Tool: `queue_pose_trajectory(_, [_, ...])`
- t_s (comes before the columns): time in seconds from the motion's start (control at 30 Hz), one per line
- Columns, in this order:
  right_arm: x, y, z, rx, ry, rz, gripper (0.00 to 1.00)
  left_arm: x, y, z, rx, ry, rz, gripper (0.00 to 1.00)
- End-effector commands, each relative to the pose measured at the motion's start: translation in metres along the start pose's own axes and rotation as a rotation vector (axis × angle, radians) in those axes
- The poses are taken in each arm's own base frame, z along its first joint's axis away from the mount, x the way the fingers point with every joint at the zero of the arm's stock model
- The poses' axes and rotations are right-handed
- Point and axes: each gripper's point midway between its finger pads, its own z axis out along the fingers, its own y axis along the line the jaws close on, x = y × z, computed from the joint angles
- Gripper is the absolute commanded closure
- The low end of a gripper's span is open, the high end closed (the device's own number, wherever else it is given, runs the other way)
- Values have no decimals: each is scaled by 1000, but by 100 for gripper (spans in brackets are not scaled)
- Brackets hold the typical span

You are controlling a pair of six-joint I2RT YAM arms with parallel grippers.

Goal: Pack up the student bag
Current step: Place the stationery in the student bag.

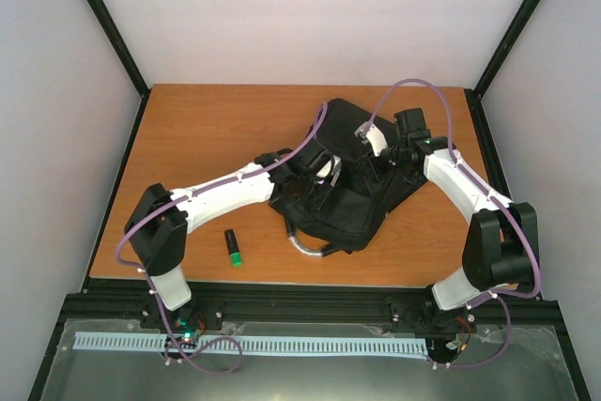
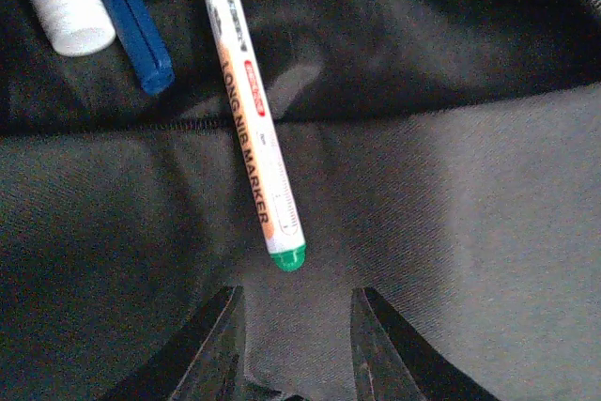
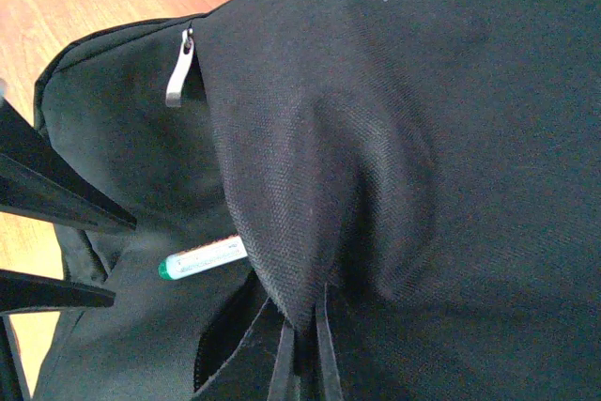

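Note:
The student bag (image 1: 343, 196), black fabric, lies mid-table with its grey loop handle (image 1: 305, 246) toward the front. In the left wrist view a white marker with a green end (image 2: 255, 129) lies half inside the bag's opening, beside a blue pen (image 2: 136, 21) and a white cylinder (image 2: 70, 7). My left gripper (image 2: 297, 293) is open just behind the marker's green end, with nothing between its fingers. My right gripper (image 3: 301, 312) is shut on a fold of the bag's fabric (image 3: 310, 185) and holds it up. The marker (image 3: 202, 258) pokes out from under that fold.
A short black marker with a green cap (image 1: 232, 248) lies on the wooden table (image 1: 216, 129) near its front edge, left of the bag. A grey zip pull (image 3: 180, 68) hangs at the bag's opening. Black frame posts stand at the table's back corners.

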Motion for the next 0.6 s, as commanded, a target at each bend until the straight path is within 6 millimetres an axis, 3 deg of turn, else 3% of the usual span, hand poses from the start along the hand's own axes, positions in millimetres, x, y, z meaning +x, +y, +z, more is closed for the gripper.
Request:
queue_pose_trajectory(0.0, [-19, 17, -3, -82, -69, -50, 97, 5, 1, 9, 18, 4, -13, 69])
queue_pose_trajectory(0.17, [-19, 17, -2, -81, -67, -47, 97, 5, 1, 20, 20, 13, -10, 86])
queue_pose_trajectory(0.37, [-18, 16, 0, -83, -63, -44, 97, -13, 5, 38, -23, -16, 17, 88])
queue_pose_trajectory(0.57, [-17, 15, 0, -76, -59, -46, 97, -50, 11, 49, -94, -103, 47, 88])
